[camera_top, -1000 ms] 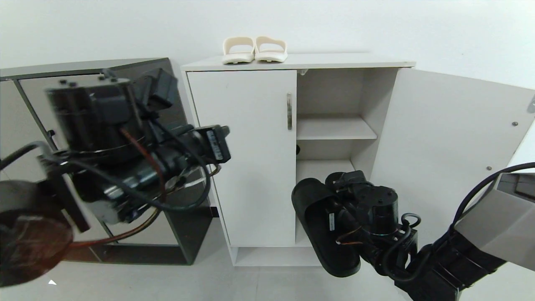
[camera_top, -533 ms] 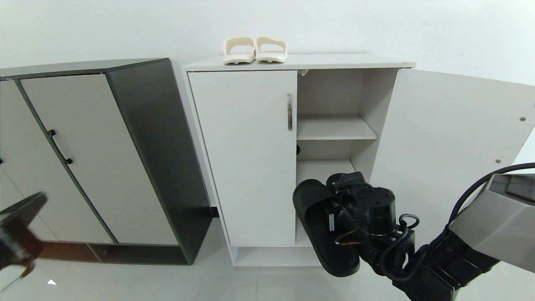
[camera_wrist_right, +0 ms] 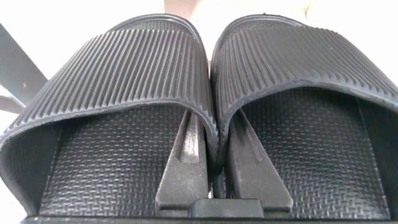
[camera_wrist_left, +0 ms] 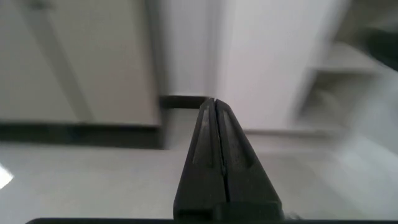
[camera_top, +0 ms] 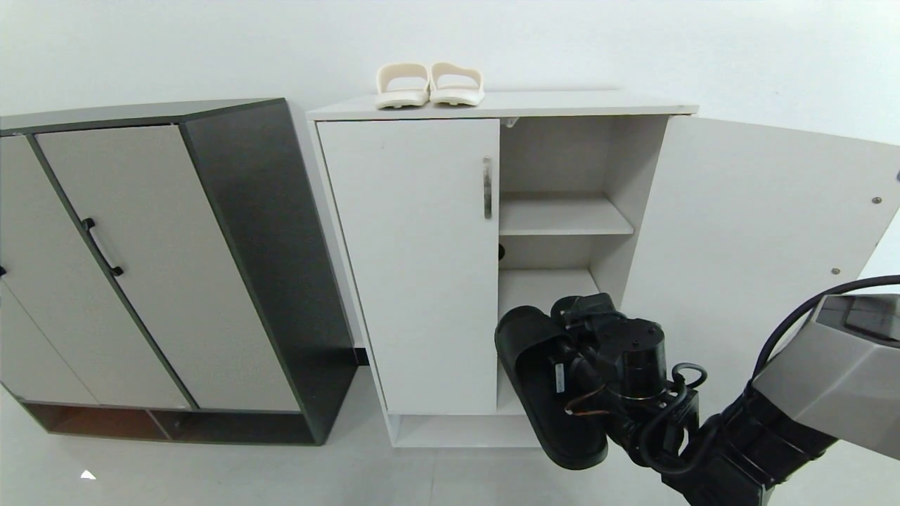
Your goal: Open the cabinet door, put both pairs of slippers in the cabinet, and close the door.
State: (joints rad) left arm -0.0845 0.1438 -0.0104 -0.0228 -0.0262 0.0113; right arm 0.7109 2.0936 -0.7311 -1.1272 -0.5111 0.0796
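Pressure is applied by the right jaws to the black slippers (camera_top: 541,379). One flat, tapered finger (camera_wrist_right: 186,155) is slid under each strap, and the two adjoining strap walls are pinched together between them. In the right wrist view the arched straps are marked with fine parallel ribs, and the footbeds are covered with a small diamond grain. The material looks moulded and rubber-like, with thick soles rounded at the ends. In the head view the pair is held side by side off the floor (camera_top: 211,471), in front of the lower part of the open right half of the white cabinet (camera_top: 562,104).

The cabinet is built of smooth, matt, flat panels. Its right door (camera_top: 759,232) is swung wide open, and small round fittings are seen on the inner face. Its left door (camera_top: 415,267) is shut and is fitted with a slim, upright metal handle (camera_top: 486,187). Two flat shelves (camera_top: 562,214) are seen inside.

The cream slippers (camera_top: 429,84) are set on the cabinet top above the shut door, side by side and touching. They are smooth, with broad single straps and soft, rounded edges.

The left jaws are pressed together along a thin seam. Their fingers (camera_wrist_left: 205,162) are long, dark and narrowed to a blunt tip.

A dark cabinet (camera_top: 260,246) with grey doors is placed just beside the white one.
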